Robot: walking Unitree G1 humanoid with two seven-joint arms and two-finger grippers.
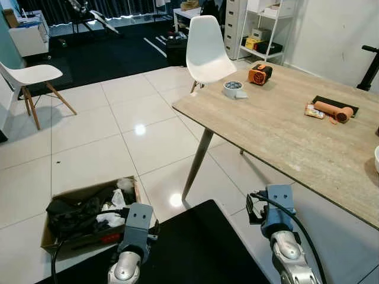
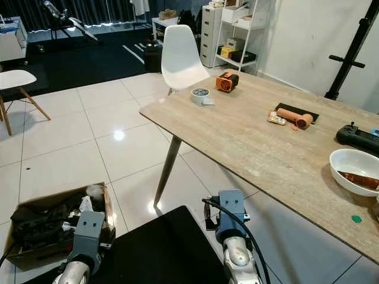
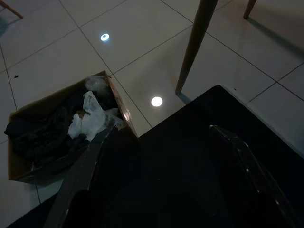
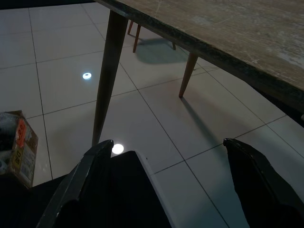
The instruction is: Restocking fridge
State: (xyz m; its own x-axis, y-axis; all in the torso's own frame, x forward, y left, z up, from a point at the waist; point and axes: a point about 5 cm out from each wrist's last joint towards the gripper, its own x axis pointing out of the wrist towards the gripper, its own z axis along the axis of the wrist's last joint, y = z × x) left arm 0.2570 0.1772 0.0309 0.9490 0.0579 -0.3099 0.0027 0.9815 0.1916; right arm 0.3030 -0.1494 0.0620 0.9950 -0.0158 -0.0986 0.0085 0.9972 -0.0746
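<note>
No fridge is in sight, so the restocking has not started; the step in hand looks like approach or search, with both arms carried low and idle in front of the body. Left gripper (image 3: 161, 166): fingers spread wide, holding nothing, above a black mat (image 1: 195, 248) and beside a cardboard box (image 1: 53, 236) of dark clutter on the tiled floor. Right gripper (image 4: 171, 180): fingers likewise wide apart and empty, near the table leg (image 4: 107, 71). Likely stock sits on the wooden table (image 2: 249, 136): one white bowl (image 2: 355, 171) at its right edge, contents unclear. Also counted: one roll of tape (image 2: 200, 94) and one orange tool (image 2: 227, 81) toward the far corner, one orange hair-dryer-like device (image 2: 295, 117) toward the far edge, one black controller (image 2: 358, 137) behind the bowl. Chairs: two, one white chair (image 2: 180, 56) at the table's far end, another (image 1: 29, 77) out on the floor. Judged next move: locate the fridge and the goods to load, which calls for turning or walking first.
</note>
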